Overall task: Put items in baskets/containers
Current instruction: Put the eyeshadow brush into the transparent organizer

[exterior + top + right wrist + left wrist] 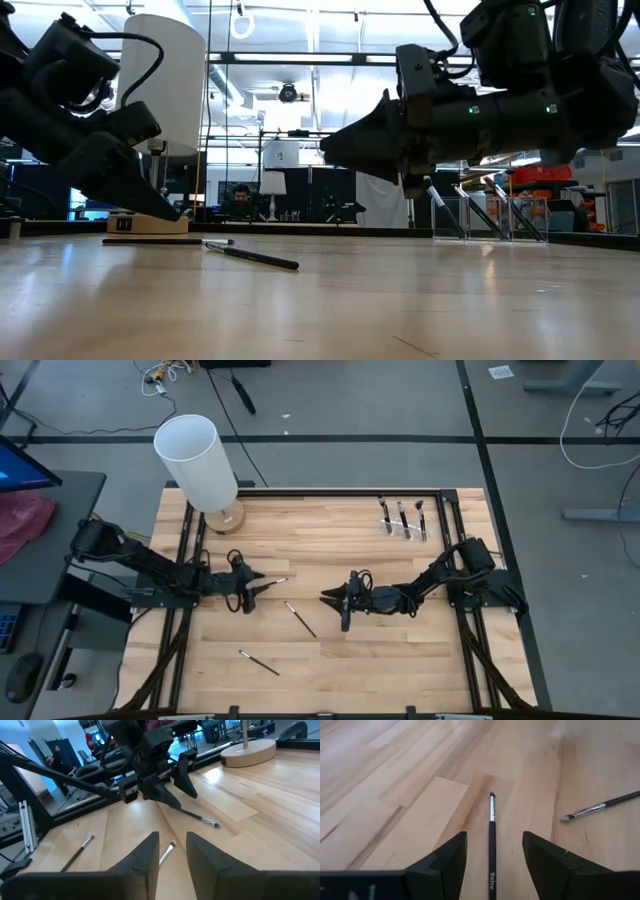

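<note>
My left gripper (495,842) is open and low over the table, left of centre (256,588). Its fingers stand on either side of the dark handle of a thin brush (492,827) that lies flat, bristle tip pointing away from the gripper. They do not visibly touch it. My right gripper (172,840) hovers above the table's middle (326,598), pointing left, open by a narrow gap and empty. Two more brushes (300,619) (259,662) lie flat on the wood. The clear holder (402,528) at the far right has three brushes (401,515) standing in it.
A big white cylinder (196,458) on a round wooden base (228,518) stands at the table's far left corner. Black rails (182,560) run along both sides of the table. Bare wood lies between the two grippers and the holder.
</note>
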